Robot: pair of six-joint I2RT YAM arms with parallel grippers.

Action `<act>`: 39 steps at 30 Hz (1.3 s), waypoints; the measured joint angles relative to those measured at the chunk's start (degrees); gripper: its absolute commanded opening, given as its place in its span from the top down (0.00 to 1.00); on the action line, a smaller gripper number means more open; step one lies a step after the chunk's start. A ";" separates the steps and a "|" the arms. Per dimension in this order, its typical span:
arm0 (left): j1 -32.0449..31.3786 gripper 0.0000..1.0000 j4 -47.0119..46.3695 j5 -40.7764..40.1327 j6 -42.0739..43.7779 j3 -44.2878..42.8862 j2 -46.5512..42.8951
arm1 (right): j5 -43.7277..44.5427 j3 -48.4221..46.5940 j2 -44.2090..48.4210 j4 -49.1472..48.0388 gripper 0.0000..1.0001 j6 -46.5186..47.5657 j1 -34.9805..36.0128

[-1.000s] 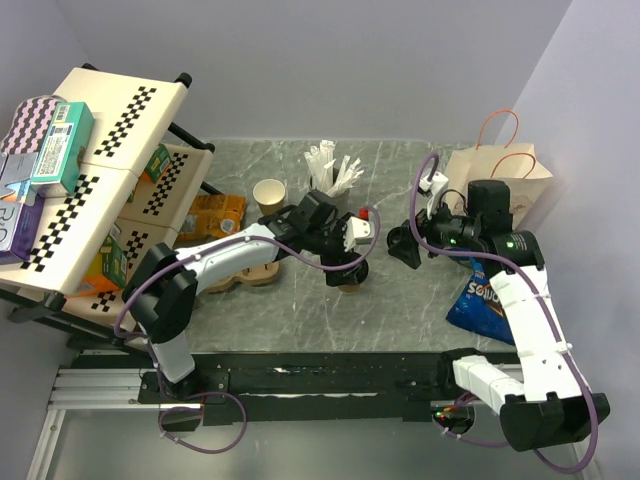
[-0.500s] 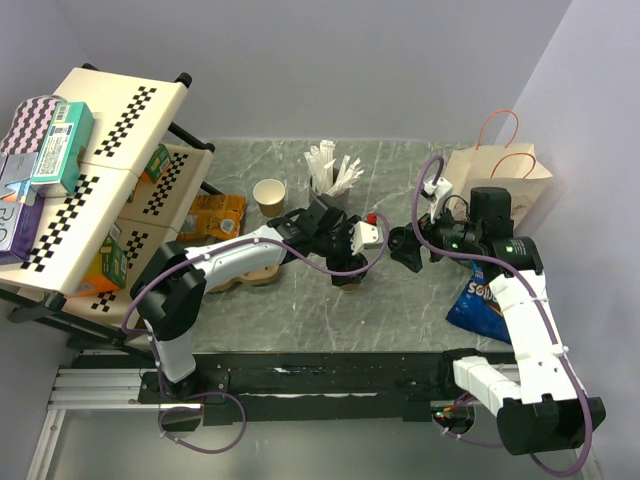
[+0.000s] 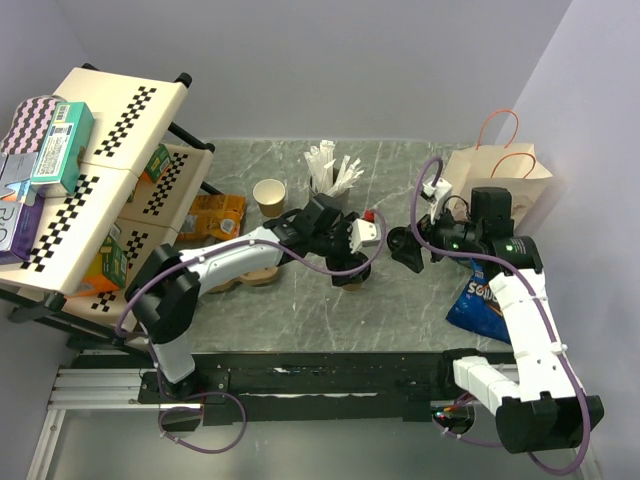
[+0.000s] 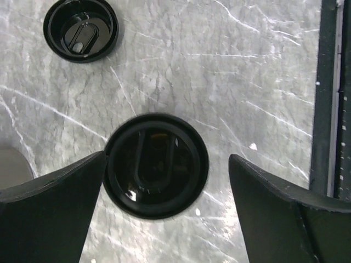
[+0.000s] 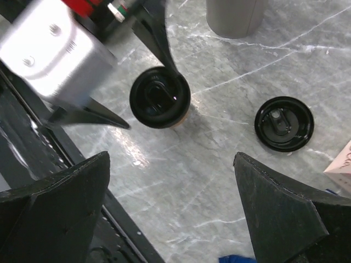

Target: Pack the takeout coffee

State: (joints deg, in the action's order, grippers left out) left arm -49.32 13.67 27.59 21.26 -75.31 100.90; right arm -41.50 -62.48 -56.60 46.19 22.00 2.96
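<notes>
Grey marble-pattern table (image 3: 300,310): bears every item below.

Pale paper bag with orange handles (image 3: 500,170): stands at the right edge, well apart from the cups.

Left gripper (image 4: 167,161): jaws at full spread, empty, straddling the brown kraft-paper cup with fitted black lid (image 4: 156,165) at mid-table. The cup sits nearer one finger. Uneven closure would probably shove or tip it. Excess force could crush the wall and pop the lid.

Right gripper (image 5: 171,164): jaws wide, empty, hovering close by. Converging arms risk collision.

Loose black round plastic lid (image 5: 284,123): lies flat near the cup, so fingers may skid it
</notes>
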 measured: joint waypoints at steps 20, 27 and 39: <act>0.92 0.05 -6.78 1.09 -3.63 2.89 0.87 | 3.15 2.82 -7.76 0.98 0.00 10.64 0.92; 0.96 0.12 -6.80 1.46 -3.54 1.99 1.75 | 3.15 3.82 -6.99 0.15 0.00 9.55 0.92; 0.98 0.05 -9.79 -2.62 -5.86 4.76 -0.09 | 3.13 4.00 -7.04 -0.79 0.00 8.24 0.96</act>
State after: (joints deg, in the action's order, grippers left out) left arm -48.34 3.88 24.97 15.40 -70.54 100.82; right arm -38.37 -58.48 -63.64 45.41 30.24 3.92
